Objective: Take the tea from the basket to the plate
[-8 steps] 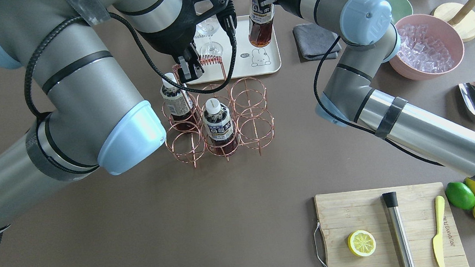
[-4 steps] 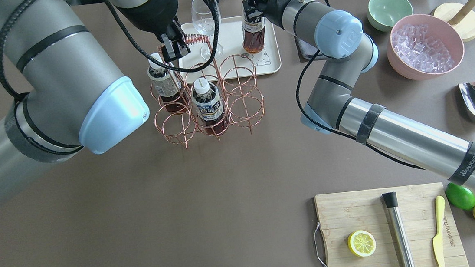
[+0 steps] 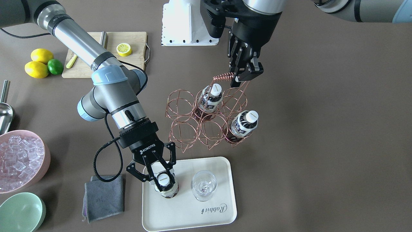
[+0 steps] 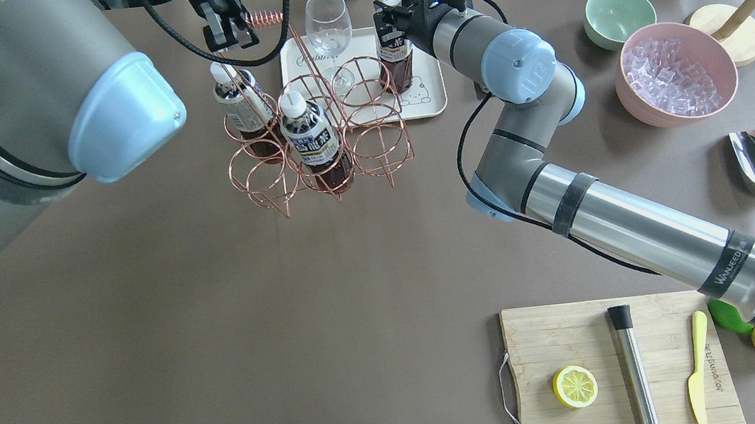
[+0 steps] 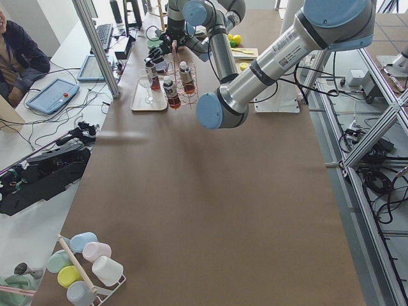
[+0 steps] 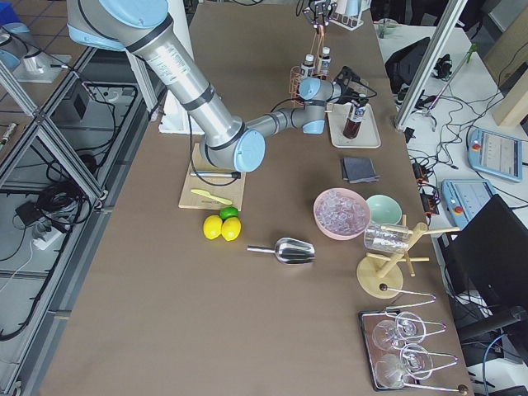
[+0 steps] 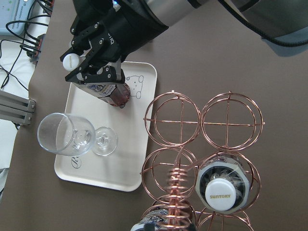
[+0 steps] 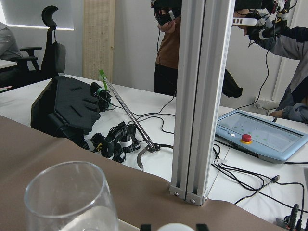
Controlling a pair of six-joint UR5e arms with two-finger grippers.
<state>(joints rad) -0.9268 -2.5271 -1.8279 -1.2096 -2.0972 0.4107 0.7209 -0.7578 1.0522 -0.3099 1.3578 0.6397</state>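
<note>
Exterior front-facing: right fingers (image 3: 144,176) hold the tea (image 3: 167,190) upright on the plate (image 3: 193,214); left fingers (image 3: 249,71) grip the basket (image 3: 206,129).

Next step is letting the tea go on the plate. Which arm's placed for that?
Right. The right gripper is shut on the tea bottle, which is already over the plate beside the glass. The left gripper is clamped on the basket handle.
</note>
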